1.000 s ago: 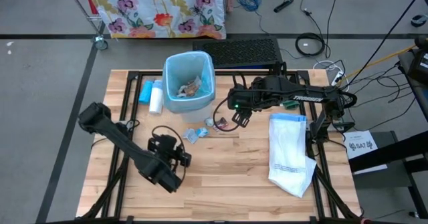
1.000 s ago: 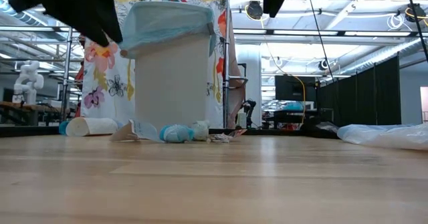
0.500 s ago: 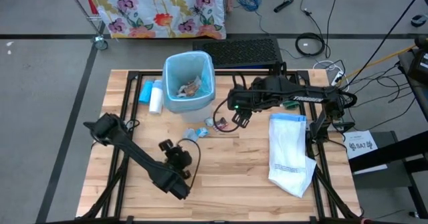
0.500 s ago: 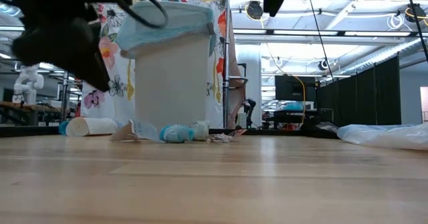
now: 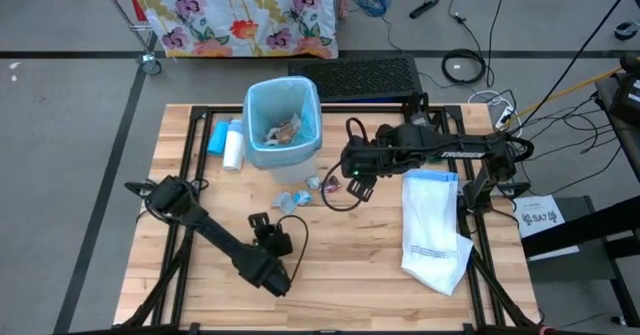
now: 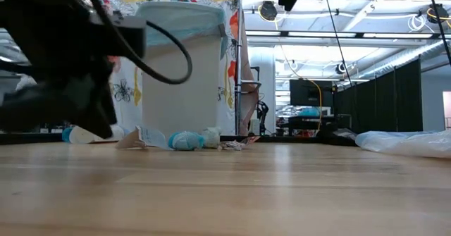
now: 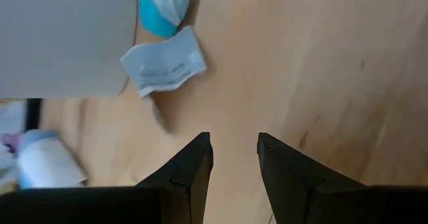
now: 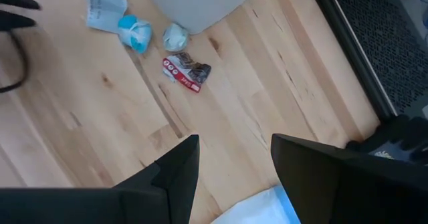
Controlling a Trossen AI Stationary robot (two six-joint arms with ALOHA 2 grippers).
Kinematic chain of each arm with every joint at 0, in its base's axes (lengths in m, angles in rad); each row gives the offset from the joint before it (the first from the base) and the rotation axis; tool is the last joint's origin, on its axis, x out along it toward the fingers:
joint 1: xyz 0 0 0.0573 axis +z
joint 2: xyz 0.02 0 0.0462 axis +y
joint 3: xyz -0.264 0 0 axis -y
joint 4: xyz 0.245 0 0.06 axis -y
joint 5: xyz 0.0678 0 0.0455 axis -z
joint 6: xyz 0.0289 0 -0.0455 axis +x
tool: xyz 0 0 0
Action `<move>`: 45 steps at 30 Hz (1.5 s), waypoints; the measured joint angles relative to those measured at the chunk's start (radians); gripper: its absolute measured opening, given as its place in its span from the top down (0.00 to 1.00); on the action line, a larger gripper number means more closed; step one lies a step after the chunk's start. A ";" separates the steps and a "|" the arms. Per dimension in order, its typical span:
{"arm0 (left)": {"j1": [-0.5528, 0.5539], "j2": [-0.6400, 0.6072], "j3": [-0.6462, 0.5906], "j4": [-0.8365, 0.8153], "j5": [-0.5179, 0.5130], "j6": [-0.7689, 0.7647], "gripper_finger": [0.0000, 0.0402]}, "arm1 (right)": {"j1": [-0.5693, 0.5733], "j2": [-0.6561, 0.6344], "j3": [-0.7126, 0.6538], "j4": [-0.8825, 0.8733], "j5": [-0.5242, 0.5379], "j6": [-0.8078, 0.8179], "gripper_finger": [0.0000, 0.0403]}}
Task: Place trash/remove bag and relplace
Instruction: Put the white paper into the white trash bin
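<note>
We see left gripper [image 5: 262, 229] low over table [image 5: 350, 265], jaws apart, empty | right gripper [image 5: 357, 182] jaws apart, empty, above trash [image 5: 297, 197] lying beside bin [image 5: 283, 125] lined with bag [image 5: 311, 115]

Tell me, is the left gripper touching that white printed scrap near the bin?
Apart. In the left wrist view the left gripper stands open and empty, with bare wood showing between its fingertips and the white printed scrap.
</note>
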 joint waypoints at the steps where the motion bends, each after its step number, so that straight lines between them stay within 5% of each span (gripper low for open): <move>1: 0.011 0.000 -0.009 0.022 0.002 -0.002 0.68 | 0.006 0.000 0.000 0.000 0.000 0.009 0.56; 13: 0.089 -0.059 -0.035 0.113 -0.017 -0.473 0.68 | 0.080 0.000 0.000 -0.004 -0.001 0.160 0.56; 21: 0.033 -0.252 -0.284 0.242 -0.020 -0.590 0.68 | 0.148 0.001 0.000 -0.004 -0.001 0.336 0.56; 31: 0.007 -0.590 -0.750 1.135 0.089 -0.136 0.68 | 0.214 0.001 0.000 0.067 -0.001 0.526 0.56; 45: 0.062 -0.653 -0.796 1.080 0.080 0.018 0.68 | 0.257 0.001 0.000 0.185 -0.003 0.579 0.56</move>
